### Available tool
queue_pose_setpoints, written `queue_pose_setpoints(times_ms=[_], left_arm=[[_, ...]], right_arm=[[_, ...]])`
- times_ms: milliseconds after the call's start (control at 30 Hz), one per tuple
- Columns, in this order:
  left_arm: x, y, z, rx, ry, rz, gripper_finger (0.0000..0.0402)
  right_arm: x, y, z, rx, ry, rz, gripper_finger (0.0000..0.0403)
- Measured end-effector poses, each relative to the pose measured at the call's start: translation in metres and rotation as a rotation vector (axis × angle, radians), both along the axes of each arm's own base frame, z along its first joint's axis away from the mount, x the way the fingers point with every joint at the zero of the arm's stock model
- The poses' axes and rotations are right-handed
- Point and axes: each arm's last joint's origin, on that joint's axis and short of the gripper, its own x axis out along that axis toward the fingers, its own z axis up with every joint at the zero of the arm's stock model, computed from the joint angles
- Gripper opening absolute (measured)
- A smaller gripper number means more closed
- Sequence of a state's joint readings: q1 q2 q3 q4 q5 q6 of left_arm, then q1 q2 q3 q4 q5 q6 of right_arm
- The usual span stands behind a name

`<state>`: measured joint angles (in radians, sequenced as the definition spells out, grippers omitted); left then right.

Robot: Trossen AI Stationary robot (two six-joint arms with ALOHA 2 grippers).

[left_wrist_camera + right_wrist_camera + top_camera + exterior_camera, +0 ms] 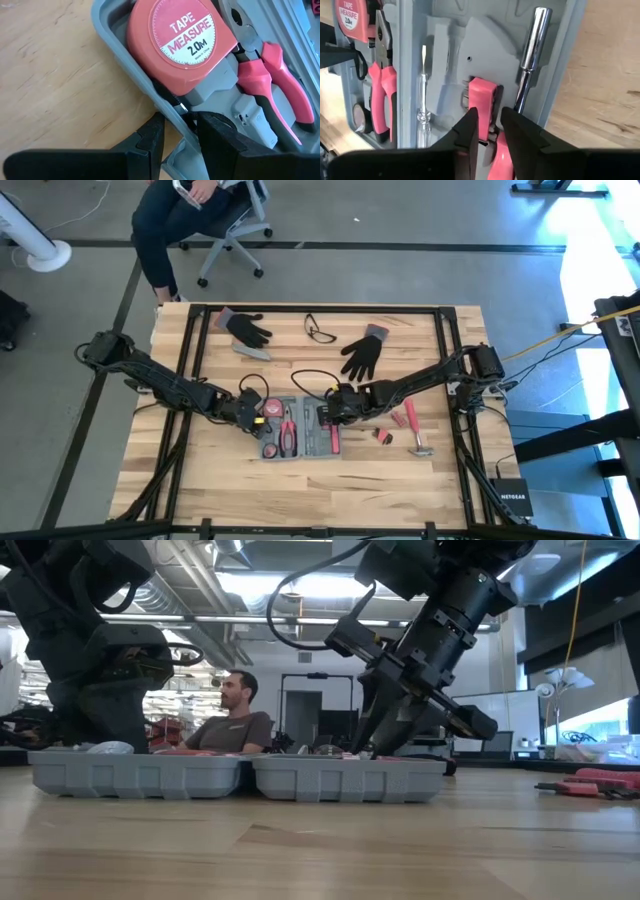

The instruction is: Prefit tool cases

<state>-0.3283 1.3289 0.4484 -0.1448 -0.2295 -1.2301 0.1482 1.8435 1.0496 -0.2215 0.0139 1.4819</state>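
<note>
The open tool case (300, 437) is laid near the bench's middle, its left wall pinched by the left gripper (176, 131), while a pink-handled tool (482, 97) inside is straddled by the slightly parted right gripper (490, 129).

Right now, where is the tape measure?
High view: the tape measure sits in the far-left corner of the open tool case, beside the pink-handled pliers, with the left gripper at that edge.
</note>
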Motion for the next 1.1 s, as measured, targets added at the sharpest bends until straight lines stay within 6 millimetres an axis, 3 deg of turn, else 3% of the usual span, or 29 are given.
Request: queue_pose_setpoints(times_ms=[167,333,433,867,1100], left_arm=[[0.000,0.000,0.000,0.002,-0.001,0.001,0.0106],[0.000,0.000,0.000,0.004,0.002,0.002,0.0106],[0.000,0.000,0.000,0.010,0.000,0.006,0.0106],[0.000,0.001,0.000,0.013,-0.002,0.014,0.0106],[0.000,0.001,0.000,0.011,0.001,0.020,0.0106]], right_arm=[[-0.001,0.000,0.003,0.015,0.001,0.008,0.0081],[-0.004,-0.002,0.023,-0.062,-0.023,0.009,0.0019],[-0.002,-0.002,0.029,-0.072,-0.043,0.029,0.0007],[0.010,0.001,0.000,-0.061,-0.039,0.017,0.0000],[0.014,-0.009,0.003,-0.057,-0.071,0.022,0.0000]])
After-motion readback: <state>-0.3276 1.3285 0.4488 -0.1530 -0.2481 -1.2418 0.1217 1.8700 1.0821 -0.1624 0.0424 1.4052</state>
